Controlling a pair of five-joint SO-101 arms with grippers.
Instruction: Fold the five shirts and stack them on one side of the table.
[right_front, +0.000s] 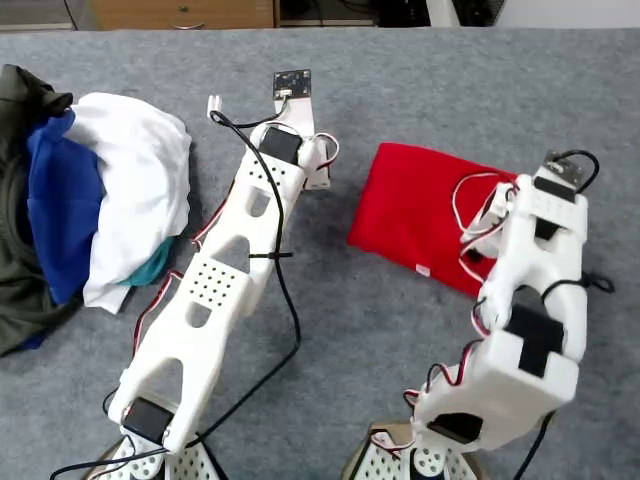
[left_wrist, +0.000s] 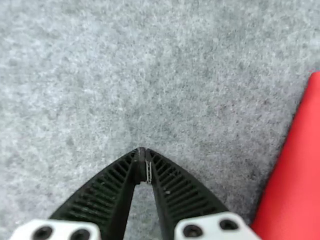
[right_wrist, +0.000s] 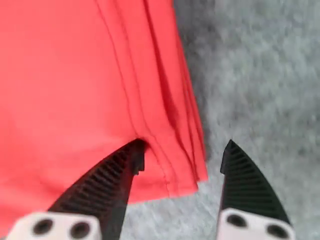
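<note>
High view: fixed, off the arms, looking steeply down over the grey table from well above. Left arm coming up from 7 o'clock, right arm from 5, clothes pile at 9, red shirt toward 3.

Left wrist view: mounted behind the left gripper, facing down along the fingers, very near the table, red shirt's edge at the frame side.

Right wrist view: same mounting behind the right gripper, close over the red shirt's corner.

Shared by all three: red shirt, grey table.
</note>
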